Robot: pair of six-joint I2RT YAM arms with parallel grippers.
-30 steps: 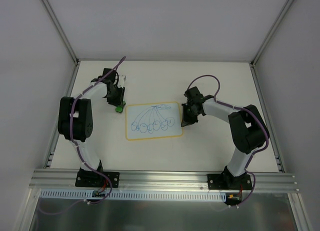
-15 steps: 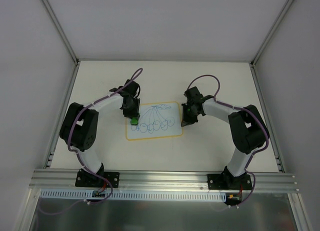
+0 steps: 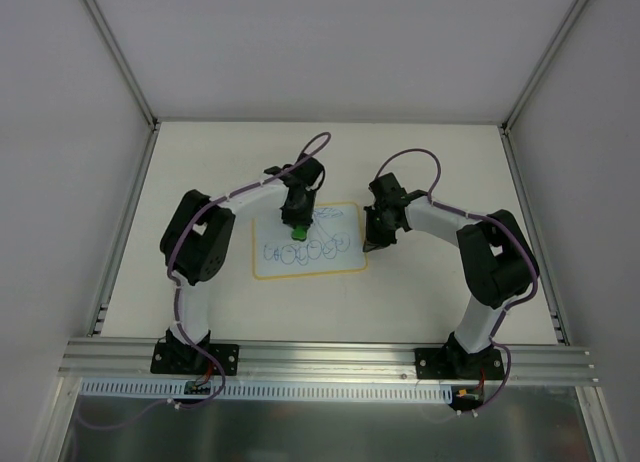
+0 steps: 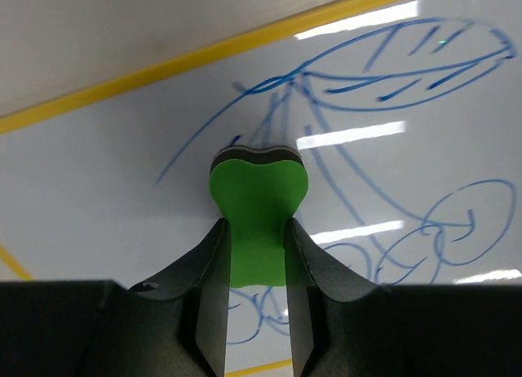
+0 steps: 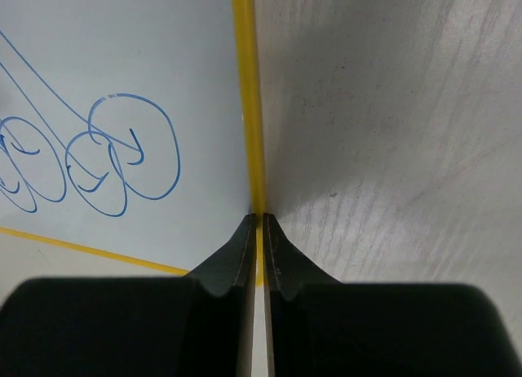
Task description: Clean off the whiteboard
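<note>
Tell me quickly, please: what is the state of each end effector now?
Left end effector: closed on the green eraser.
Right end effector: closed, holding nothing, tips at the whiteboard rim.

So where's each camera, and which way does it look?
Top camera: high behind the robot, looking down at the table and whiteboard; left arm and right arm show.
Left wrist: on the left arm, looking along the left gripper, holding the green eraser, at the blue scribbles.
Right wrist: on the right arm, looking past the shut right gripper at the board's yellow rim.
All three see the whiteboard.
</note>
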